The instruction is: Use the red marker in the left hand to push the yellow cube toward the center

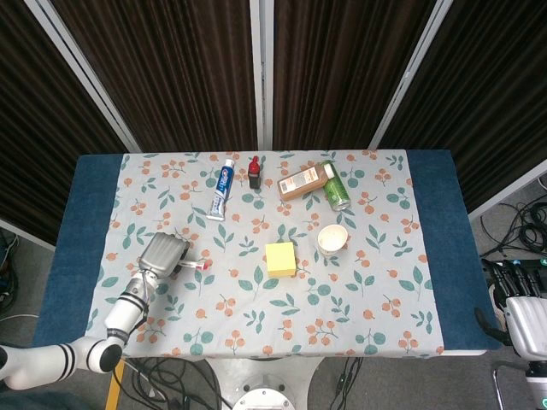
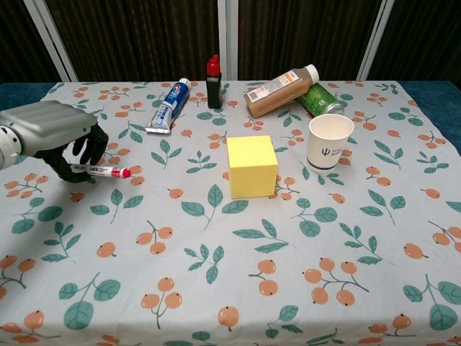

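The yellow cube stands near the middle of the floral tablecloth. My left hand is well off to its left, over the cloth's left part, and grips the red marker, whose red cap points toward the cube. A wide gap of cloth lies between the marker tip and the cube. My right hand hangs off the table at the far right edge of the head view; its fingers cannot be made out.
A white paper cup stands right of the cube. Behind it lie a brown bottle and a green can. A dark red-capped bottle stands at the back centre, with a toothpaste tube lying to its left.
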You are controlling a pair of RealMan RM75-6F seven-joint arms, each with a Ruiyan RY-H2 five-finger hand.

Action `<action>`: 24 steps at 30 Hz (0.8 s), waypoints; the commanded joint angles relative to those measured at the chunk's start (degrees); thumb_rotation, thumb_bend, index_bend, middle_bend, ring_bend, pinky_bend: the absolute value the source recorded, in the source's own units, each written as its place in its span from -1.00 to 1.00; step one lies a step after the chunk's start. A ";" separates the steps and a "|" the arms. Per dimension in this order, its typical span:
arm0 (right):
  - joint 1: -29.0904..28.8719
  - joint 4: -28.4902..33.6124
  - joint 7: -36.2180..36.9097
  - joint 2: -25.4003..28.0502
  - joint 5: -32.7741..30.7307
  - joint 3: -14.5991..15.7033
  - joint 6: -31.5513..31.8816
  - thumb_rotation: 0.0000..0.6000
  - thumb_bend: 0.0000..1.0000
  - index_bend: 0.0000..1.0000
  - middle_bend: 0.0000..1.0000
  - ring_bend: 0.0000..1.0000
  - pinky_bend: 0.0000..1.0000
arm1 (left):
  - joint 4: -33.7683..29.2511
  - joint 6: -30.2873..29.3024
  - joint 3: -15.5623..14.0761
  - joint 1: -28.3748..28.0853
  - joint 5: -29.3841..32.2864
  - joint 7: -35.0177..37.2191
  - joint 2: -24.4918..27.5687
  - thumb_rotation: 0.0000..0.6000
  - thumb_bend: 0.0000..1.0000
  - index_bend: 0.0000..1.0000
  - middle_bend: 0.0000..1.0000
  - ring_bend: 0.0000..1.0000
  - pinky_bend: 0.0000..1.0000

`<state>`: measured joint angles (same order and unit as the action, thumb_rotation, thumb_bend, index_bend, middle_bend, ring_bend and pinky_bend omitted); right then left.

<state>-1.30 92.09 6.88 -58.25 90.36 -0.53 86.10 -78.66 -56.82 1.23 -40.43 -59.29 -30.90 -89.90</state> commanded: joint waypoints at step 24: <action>-0.29 -1.01 2.69 0.34 -1.94 -0.53 -1.08 1.00 -0.46 -0.93 -0.76 -1.00 -1.00 | -7.23 -24.16 0.57 17.50 -8.06 14.69 13.33 1.00 -0.63 -0.44 -0.44 -0.60 -0.37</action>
<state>-1.55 91.16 9.49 -57.88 88.50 -1.02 85.11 -88.41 -73.94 2.57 -28.37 -63.75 -21.02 -78.09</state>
